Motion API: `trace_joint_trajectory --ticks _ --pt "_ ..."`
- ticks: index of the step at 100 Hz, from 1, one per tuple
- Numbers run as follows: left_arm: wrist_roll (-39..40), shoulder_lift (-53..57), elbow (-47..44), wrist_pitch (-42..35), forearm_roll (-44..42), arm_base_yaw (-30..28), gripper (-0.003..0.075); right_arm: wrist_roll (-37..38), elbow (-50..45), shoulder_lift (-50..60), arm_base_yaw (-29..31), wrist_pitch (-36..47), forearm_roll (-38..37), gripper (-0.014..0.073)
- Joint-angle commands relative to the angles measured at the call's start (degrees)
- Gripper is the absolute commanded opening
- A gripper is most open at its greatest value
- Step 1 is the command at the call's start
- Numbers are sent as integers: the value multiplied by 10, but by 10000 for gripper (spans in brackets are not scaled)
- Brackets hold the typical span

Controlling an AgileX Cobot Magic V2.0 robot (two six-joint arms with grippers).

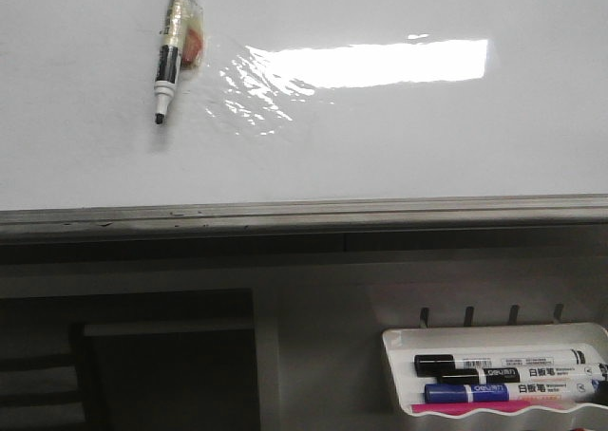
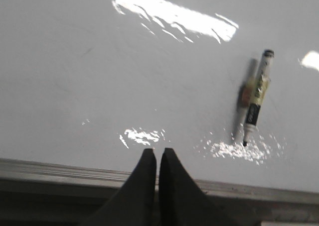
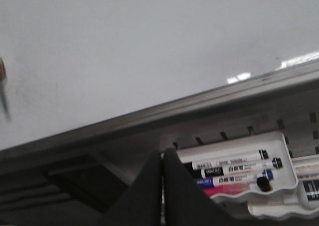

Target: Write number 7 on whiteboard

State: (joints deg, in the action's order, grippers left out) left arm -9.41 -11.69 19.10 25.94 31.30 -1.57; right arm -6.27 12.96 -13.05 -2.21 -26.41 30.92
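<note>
Both grippers, left (image 2: 157,154) and right (image 3: 162,156), are together and empty; grasp the taped black-tipped marker (image 1: 169,56) on the blank glossy whiteboard (image 1: 399,137) squarely.

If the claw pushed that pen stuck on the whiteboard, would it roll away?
Probably not far. The pen looks taped, with an orange lump behind it, which should stop rolling. It seems stiff, light plastic. The whiteboard is glossy, so a loose pen might slide.

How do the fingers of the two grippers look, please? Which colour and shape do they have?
The left gripper and the right gripper each show two matte black fingers, broad at the base and tapering to narrow tips. No cables, markings or sleeves are visible on them.
</note>
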Motion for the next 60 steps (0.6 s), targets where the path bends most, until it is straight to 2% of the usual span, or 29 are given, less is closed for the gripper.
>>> trace_joint_trajectory --ticks 1,6,24,34,38,50,55,60 --pt "-47 -48 67 33 2 3 -20 -3 57 -63 3 -16 -14 -50" --pt "-66 -70 94 53 2 11 -20 -4 81 -89 3 -32 -23 -50" --pt "-67 -107 134 38 7 74 -20 -48 131 -151 3 -50 -25 -48" --pt "-79 -125 138 38 7 105 13 -58 144 -162 3 -55 -19 34" --pt "-84 -131 138 38 7 118 60 -58 145 -162 3 -55 -18 92" --pt "-84 -161 138 23 37 142 235 -58 147 -162 3 -55 -16 358" --pt "-84 -176 138 10 56 148 312 -58 147 -162 3 -55 -13 430" --pt "-84 -190 138 -7 76 153 382 -58 147 -162 3 -55 -12 456"
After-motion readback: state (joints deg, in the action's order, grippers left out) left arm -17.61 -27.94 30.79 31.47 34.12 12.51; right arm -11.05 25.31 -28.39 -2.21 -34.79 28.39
